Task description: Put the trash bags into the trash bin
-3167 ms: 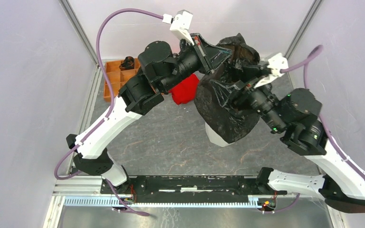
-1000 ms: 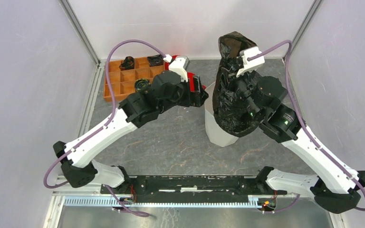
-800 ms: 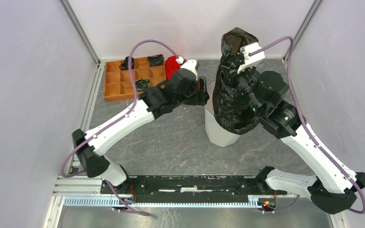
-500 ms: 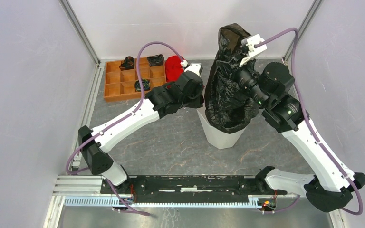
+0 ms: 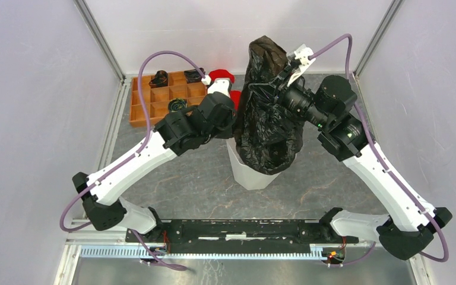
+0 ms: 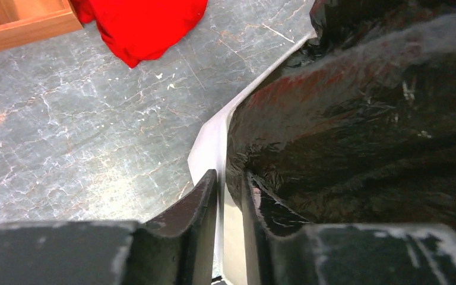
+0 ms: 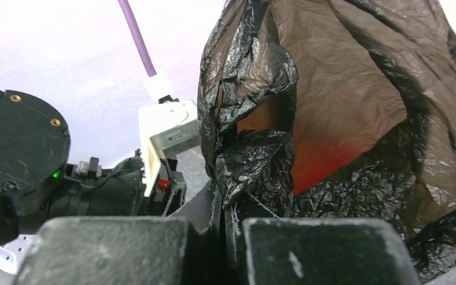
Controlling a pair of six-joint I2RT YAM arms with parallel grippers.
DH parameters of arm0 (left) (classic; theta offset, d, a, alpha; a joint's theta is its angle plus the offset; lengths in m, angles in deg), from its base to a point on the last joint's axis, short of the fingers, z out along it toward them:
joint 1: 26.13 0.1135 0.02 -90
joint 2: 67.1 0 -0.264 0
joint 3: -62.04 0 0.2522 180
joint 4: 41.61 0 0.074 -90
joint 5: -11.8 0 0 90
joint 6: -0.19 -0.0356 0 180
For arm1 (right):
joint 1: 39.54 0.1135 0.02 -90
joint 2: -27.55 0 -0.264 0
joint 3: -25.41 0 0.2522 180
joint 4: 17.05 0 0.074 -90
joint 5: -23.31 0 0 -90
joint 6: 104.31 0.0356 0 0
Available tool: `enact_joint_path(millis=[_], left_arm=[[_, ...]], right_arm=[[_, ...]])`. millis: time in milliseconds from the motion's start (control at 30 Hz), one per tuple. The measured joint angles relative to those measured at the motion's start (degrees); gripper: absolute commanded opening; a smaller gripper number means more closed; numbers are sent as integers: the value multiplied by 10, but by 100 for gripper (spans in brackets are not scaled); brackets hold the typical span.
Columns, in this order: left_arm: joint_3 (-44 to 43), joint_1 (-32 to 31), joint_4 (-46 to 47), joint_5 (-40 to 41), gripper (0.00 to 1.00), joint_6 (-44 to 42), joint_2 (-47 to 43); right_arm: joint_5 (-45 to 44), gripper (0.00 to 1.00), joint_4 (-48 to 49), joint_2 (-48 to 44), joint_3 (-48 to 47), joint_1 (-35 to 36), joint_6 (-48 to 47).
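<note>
While the R gripper [image 7: 225, 205] pinches a fold of the bag [image 5: 267, 119] tight betw. its two black fingers, w/ no gap to see, the film hangs from it as a tall crumpled column. The bag is thin glossy black plastic, full of fine wrinkles. Where light goes through it, in the R wrist view, it looks brownish and half transparent, w/ a red glow low down. Its lower part sits in the mouth of the bin [image 5: 246, 173] and spills over the rim on the right side, so only the near and left walls of the bin show.

The bin is white, slightly translucent plastic, w/ flat facets that taper toward the base. It rests on the table [image 5: 184, 178], a grey stone-like surface w/ pale veins and scratches. The L gripper [image 6: 230, 181] is slightly open at the bin rim: one finger is outside the white wall, the other is inside against the black film, and the wall is betw. them. These fingers are matt black w/ scuffed pale edges.

Behind the L arm lies a red cloth [image 6: 136, 24], soft and heaped, just beside a brown wooden tray [image 5: 148, 102] w/ square compartments. Some compartments hold small dark items, too small to tell what.
</note>
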Motion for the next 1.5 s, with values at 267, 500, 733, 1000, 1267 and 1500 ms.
enact_joint_path(millis=[267,500,733,1000,1267,1500], left_arm=[[37,0,-7,2,83,9,-49],[52,0,9,-30,92,7,-189],[172,0,282,-305,95,-1,-346],[228,-94,436,-396,96,4,-209],[147,-142,312,-142,62,-23,-84],[92,-117,170,26,62,-6,-4]], right_arm=[[-67,1,19,-31,54,0,17],[-119,1,27,-33,74,0,44],[-125,1,69,-30,74,0,84],[-125,1,89,-19,74,0,110],[-112,1,102,-19,74,0,122],[-77,1,116,-23,88,0,128]])
